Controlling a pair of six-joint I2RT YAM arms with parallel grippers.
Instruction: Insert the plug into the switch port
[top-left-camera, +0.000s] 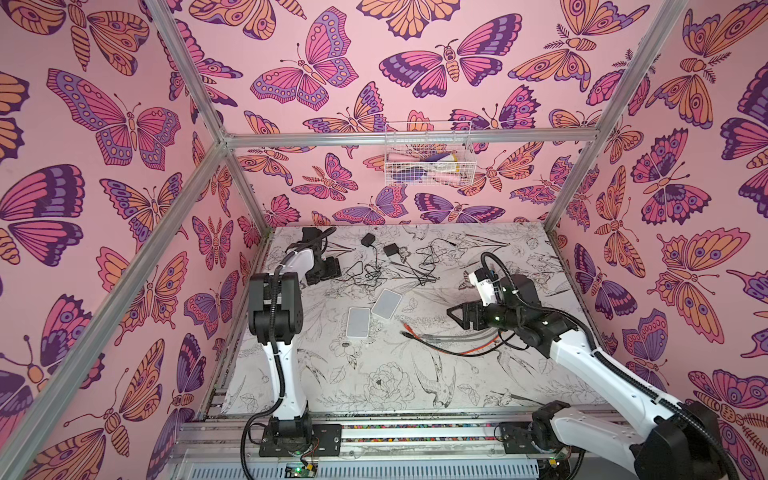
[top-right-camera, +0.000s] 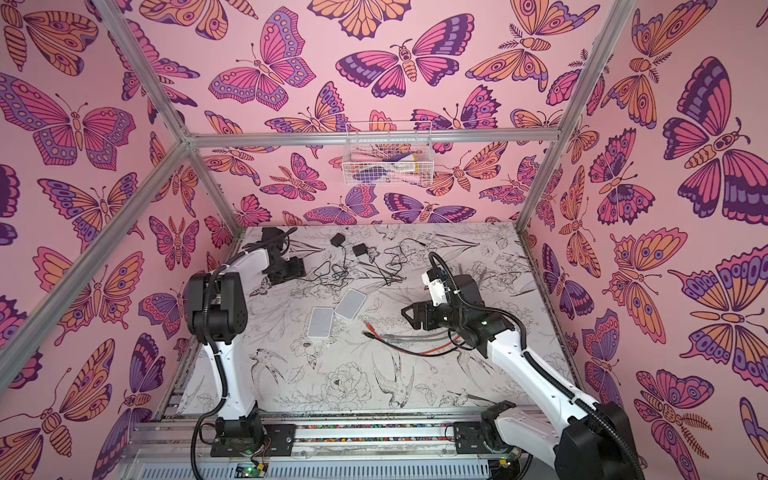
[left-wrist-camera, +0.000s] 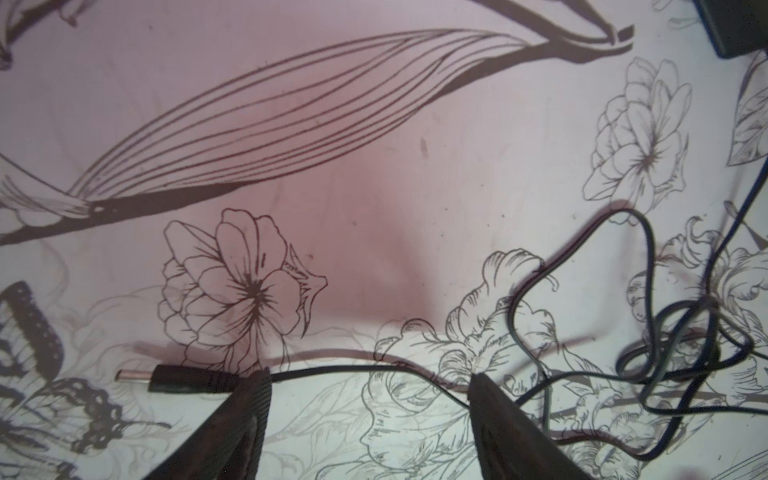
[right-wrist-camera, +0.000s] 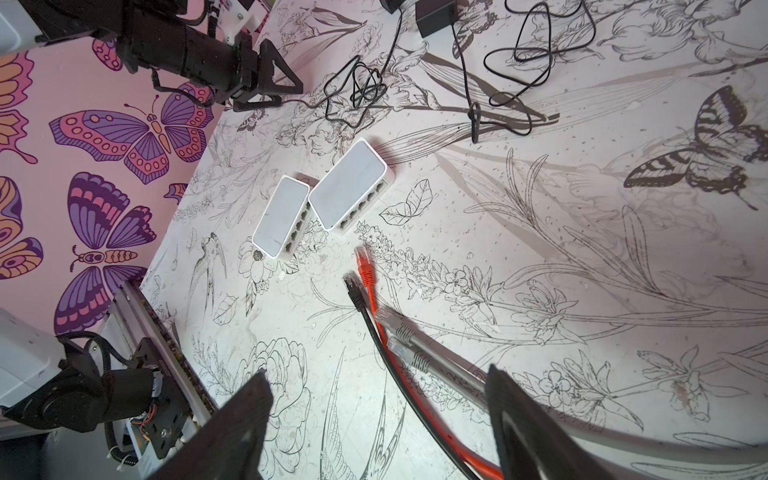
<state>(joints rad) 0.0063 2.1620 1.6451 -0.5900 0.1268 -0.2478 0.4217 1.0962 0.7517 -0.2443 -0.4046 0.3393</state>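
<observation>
Plug: barrel type, lying lower left in left wrist view, not gripped. Likely light, rigid, slick; take hold on black ribbed sleeve, not metal tip.
Left gripper: spread, empty, straddling cord.
Switches: centre of a top view; likely light, may slide.
Right gripper: spread, empty, above Ethernet cables.

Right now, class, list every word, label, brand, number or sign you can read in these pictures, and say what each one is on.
No text can be read anywhere.
Larger white switch: top plain, no brand or port numbers legible.
Smaller white switch: top plain, nothing legible.
Black power adapters: any label is too small to read.
Circuit board at the near edge: markings too small and blurred.
</observation>
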